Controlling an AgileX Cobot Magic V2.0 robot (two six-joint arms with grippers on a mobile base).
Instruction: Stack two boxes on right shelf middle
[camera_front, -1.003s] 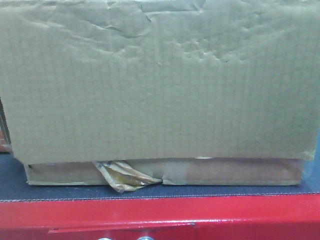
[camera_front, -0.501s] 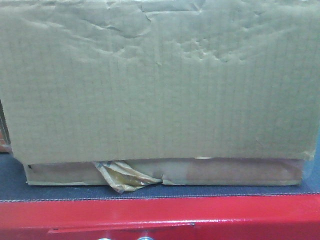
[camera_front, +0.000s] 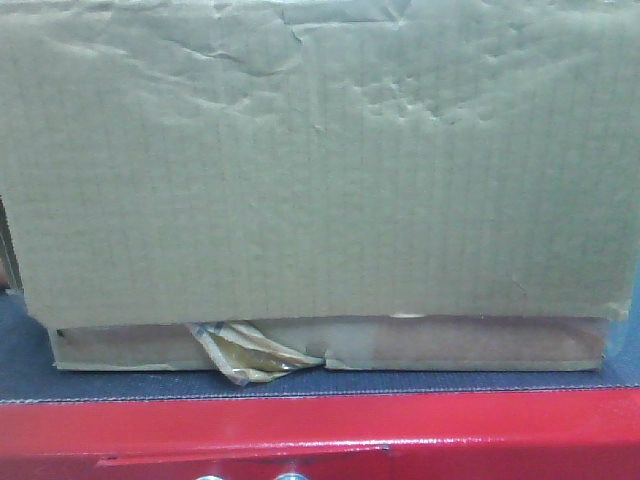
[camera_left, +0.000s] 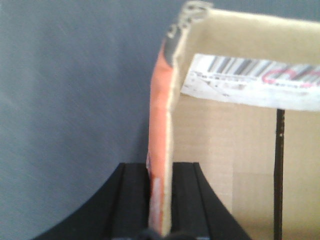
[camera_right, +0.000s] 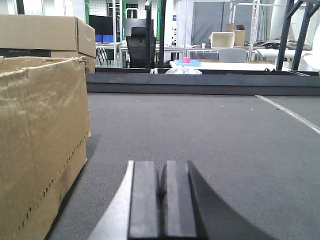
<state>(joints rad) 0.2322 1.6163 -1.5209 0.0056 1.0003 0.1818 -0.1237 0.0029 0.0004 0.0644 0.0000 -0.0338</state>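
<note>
A large brown cardboard box (camera_front: 320, 170) fills the front view, standing on the grey mat of the red shelf (camera_front: 320, 430). Torn tape (camera_front: 245, 355) hangs at its lower edge. In the left wrist view my left gripper (camera_left: 160, 200) is shut on the box's wall (camera_left: 161, 125), an orange-taped cardboard edge, with the box's inside and a barcode label (camera_left: 250, 80) to the right. My right gripper (camera_right: 162, 192) is shut and empty, low over the grey mat (camera_right: 210, 130), with the box's side (camera_right: 40, 140) to its left.
A second cardboard box (camera_right: 47, 35) stands behind the first in the right wrist view. A dark rail (camera_right: 200, 82) bounds the mat's far side. Tables, a chair and racks stand in the room beyond.
</note>
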